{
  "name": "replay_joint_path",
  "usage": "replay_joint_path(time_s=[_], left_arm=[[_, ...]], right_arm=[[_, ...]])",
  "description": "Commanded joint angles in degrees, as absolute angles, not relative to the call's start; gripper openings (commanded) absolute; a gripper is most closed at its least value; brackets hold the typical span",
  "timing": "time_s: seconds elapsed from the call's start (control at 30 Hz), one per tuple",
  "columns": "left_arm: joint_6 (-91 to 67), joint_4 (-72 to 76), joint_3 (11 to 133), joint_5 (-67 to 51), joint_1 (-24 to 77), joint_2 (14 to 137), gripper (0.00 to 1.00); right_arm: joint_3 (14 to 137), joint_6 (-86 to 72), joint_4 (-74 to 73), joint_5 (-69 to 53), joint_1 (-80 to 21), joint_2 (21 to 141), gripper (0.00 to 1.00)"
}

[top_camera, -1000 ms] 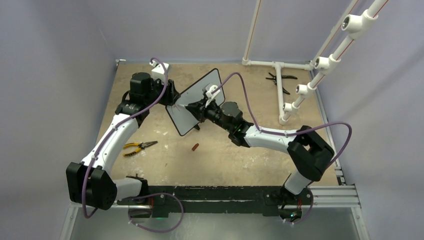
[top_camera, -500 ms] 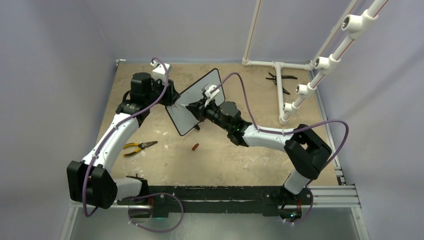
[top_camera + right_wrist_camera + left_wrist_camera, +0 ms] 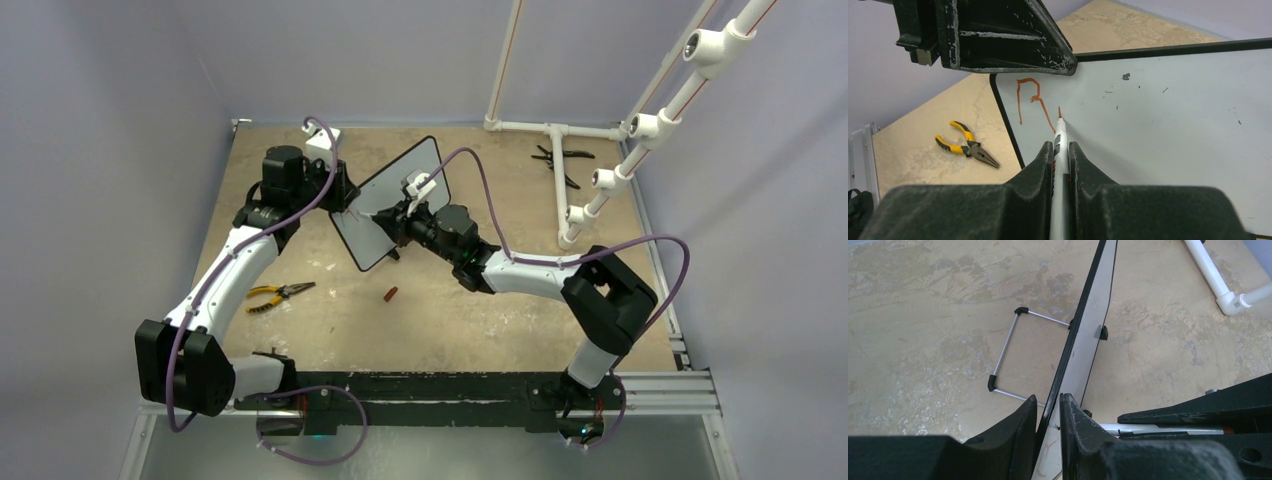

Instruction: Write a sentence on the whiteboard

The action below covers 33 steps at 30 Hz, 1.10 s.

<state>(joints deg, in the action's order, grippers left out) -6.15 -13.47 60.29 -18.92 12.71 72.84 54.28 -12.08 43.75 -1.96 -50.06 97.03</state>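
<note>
- A robot lab test cell, not a home or a shop.
- Two robot arms, left (image 3: 235, 270) and right (image 3: 600, 300), are bolted to a metal rail (image 3: 450, 385) at the table's near edge.
- Purple cables (image 3: 480, 190) loop along the arms.
- Plain bare walls (image 3: 100, 150) box in a worn, stained tan table (image 3: 450, 310).
- A white plastic pipe frame (image 3: 556, 180) stands at the far right.
- Yellow-handled pliers (image 3: 277, 294) and black pliers (image 3: 578, 155) lie loose on the table.

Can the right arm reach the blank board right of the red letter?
Probably yes: the marker in the right claw has its tip beside the red letter, the whiteboard beyond is unobstructed, and the left claw only pinches its edge.
</note>
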Motion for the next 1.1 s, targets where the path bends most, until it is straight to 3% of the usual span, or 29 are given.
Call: replay_joint_path(time_s=[0.0, 1.07], left_arm=[[-5.0, -11.2, 60.2, -20.5, 12.4, 72.7, 0.2], [-5.2, -11.2, 59.9, -19.9, 12.4, 72.9, 0.0]], right_arm=[[53.7, -12.4, 44.8, 0.9, -49.7, 96.2, 0.0], [54.2, -12.2, 49.6, -1.1, -49.7, 93.0, 0.0]])
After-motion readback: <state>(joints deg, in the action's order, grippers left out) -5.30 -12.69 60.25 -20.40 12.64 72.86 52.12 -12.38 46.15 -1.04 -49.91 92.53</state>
